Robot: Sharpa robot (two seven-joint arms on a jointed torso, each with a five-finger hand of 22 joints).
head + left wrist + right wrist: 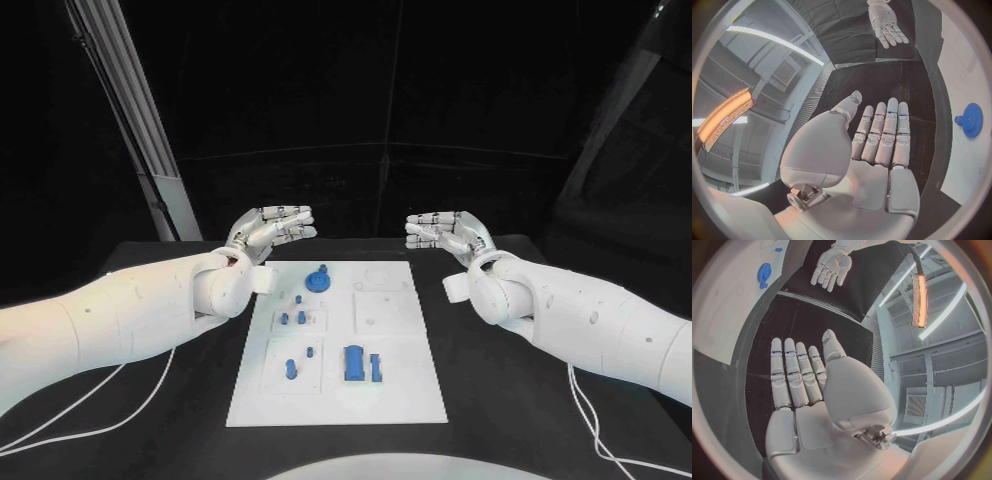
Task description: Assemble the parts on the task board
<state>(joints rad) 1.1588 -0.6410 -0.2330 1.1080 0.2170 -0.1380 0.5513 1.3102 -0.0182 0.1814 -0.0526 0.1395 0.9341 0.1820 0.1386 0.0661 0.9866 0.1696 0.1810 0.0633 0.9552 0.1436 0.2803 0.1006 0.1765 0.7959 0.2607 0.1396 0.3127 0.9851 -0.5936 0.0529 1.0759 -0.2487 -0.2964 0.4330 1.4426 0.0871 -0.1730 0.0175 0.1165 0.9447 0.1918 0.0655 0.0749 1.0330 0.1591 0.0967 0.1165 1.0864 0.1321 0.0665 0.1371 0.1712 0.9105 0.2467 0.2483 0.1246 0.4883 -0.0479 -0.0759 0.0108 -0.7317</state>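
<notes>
Left hand: the silver many-fingered left hand hangs above the black table beyond the far left corner of the white rectangular task board, palm turned inward; its fingers are stretched out side by side, the thumb held off from them, and nothing is in its grasp. In the left wrist view the same hand shows a bare flat palm.
Right hand: the silver many-fingered right hand hangs beyond the far right corner of the board, facing the left hand, well apart from it; fingers extended, thumb apart, holding nothing. The right wrist view shows its palm bare as well.
Task board: it lies flat in the middle of the table, long side running away from the robot, between the two white arms.
Blue gear-shaped part: a round toothed blue piece rests on the board near its far left end, just beside the left wrist; it also shows in the left wrist view and the right wrist view.
Large blue block part: an upright-looking blue block sits near the board's near middle, with a slimmer blue piece just beside it.
Small blue parts: several little blue pieces lie along the board's left side, another nearer the robot; their shapes are too small to tell.
Contact: neither hand touches the board or any part.
</notes>
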